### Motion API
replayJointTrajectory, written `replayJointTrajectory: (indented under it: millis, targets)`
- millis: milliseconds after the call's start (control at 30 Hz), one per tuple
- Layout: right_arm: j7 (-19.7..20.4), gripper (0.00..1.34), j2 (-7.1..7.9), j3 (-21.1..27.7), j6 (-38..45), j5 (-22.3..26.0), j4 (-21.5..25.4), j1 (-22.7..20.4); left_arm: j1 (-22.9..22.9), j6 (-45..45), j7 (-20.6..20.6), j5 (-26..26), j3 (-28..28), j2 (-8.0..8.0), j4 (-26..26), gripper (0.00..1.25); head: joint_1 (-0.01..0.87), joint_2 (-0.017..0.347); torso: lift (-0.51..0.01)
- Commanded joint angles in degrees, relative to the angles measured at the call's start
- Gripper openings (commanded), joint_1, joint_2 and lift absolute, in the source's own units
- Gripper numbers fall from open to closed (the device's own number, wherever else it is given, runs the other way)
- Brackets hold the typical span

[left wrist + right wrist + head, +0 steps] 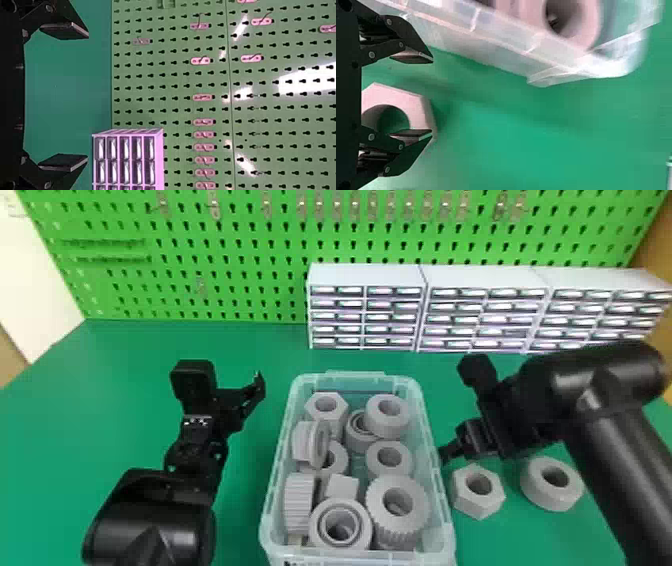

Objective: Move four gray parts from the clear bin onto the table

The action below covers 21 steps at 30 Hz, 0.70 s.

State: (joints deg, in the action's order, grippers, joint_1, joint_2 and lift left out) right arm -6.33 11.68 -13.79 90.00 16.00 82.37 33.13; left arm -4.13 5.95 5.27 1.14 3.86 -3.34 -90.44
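Two gray parts are seen on the worktop (240,345), right of the clear bin (432,440): a hexagonal part (480,506) just beside the bin's right wall, and a round part (540,495) farther right, near the right forearm. More gray parts are piled in the bin: a hex nut (325,424) at the back left corner, a plain ring (390,430) at the back right corner, a ridged part (298,500) on its side along the left wall, a stepped ring (364,524) and a toothed ring (397,536) toward the front edge. Right gripper (446,456) is placed by the bin's right wall, fingers spread, nothing gripped; the hexagonal part is partly covered by one finger in the wrist view. Left gripper (254,390) is held left of the bin, fingers wide apart, empty. White drawer cabinets (367,276) are lined up along the worktop's back edge, backed by a green pegboard (240,255).
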Motion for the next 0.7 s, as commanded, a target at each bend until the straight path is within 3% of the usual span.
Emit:
replayJointTrajectory:
  millis: [0, 667]
  targets:
    - [0.0, 0.75, 0.09, 0.16, 0.08, 0.0, 2.97, 1.06, 0.0, 0.02, 0.0, 0.0, 0.01, 0.0, 0.0, 1.07, 0.693, 0.072, -0.052]
    - [0.0, 0.75, 0.18, 0.78, 0.08, 2.19, 11.58, 3.87, 0.26, 0.02, 0.0, -0.26, 0.09, 0.0, 0.0, 1.07, 0.693, 0.072, -0.052]
